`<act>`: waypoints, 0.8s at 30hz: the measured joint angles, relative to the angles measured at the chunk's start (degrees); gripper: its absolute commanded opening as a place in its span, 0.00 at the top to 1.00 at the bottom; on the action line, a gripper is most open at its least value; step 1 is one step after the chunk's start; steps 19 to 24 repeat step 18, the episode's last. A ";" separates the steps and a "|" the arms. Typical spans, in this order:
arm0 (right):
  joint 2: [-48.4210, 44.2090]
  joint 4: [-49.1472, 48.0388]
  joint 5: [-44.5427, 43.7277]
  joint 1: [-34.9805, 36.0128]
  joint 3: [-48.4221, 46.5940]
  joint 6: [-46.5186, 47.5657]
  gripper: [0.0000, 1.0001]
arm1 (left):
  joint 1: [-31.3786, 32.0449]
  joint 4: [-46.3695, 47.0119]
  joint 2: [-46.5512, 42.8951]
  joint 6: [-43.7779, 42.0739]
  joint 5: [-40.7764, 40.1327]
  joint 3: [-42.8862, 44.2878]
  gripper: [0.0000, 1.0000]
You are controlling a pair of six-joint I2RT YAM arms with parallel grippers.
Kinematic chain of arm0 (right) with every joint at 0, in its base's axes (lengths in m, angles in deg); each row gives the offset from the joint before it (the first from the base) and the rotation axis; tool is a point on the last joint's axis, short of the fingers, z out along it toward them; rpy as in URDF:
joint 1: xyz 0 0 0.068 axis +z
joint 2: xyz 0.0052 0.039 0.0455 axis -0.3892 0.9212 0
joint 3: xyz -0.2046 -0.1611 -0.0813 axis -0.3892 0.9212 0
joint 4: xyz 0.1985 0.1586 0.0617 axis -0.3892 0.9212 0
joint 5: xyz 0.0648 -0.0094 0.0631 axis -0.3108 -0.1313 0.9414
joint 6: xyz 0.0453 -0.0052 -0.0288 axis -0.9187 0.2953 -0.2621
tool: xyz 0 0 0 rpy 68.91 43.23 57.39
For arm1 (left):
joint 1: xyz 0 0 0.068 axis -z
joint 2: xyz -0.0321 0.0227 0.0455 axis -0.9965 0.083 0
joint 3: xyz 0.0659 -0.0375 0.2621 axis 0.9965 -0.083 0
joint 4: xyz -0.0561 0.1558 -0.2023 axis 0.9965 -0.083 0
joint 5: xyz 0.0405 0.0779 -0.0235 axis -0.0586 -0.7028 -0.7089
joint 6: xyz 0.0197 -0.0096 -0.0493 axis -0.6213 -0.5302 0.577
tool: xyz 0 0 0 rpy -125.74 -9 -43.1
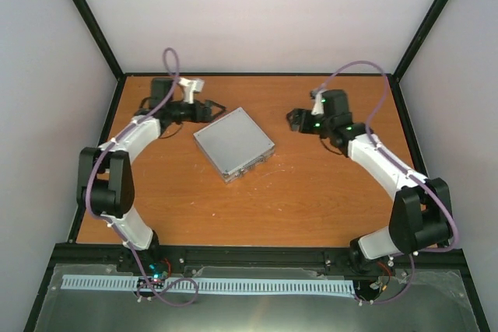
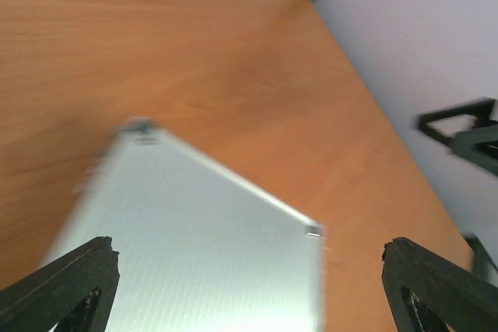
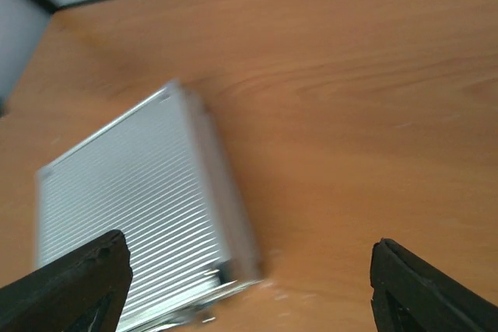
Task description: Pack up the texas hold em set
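Closed case (image 1: pixel 233 143) lies flat mid-bench (image 1: pixel 311 200), ribbed silver lid up, turned corner-on to the arms. Small fittings show on its near-right edge, too small to make out. The left fingers (image 2: pixel 74 281) are spread wide and hold nothing. In the left wrist view the case (image 2: pixel 210 246) fills the gap between them, a little blurred. From above, they (image 1: pixel 207 109) sit just off the case's far-left edge. The right fingers (image 3: pixel 78 277) are wide too and empty, with the case (image 3: pixel 132 207) to the left of their view. From above, they (image 1: pixel 294 120) hang near the case's right corner, clear of it.
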 measured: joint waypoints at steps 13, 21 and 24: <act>3.80 -11.72 -0.44 -31.58 9.57 8.35 0.14 | -31.08 17.62 -4.90 6.19 -18.16 -26.58 0.02; 5.86 -18.71 -4.04 -31.61 11.80 9.20 0.13 | -31.52 26.86 -5.75 6.71 -26.25 -32.81 0.00; 5.86 -18.71 -4.04 -31.61 11.80 9.20 0.13 | -31.52 26.86 -5.75 6.71 -26.25 -32.81 0.00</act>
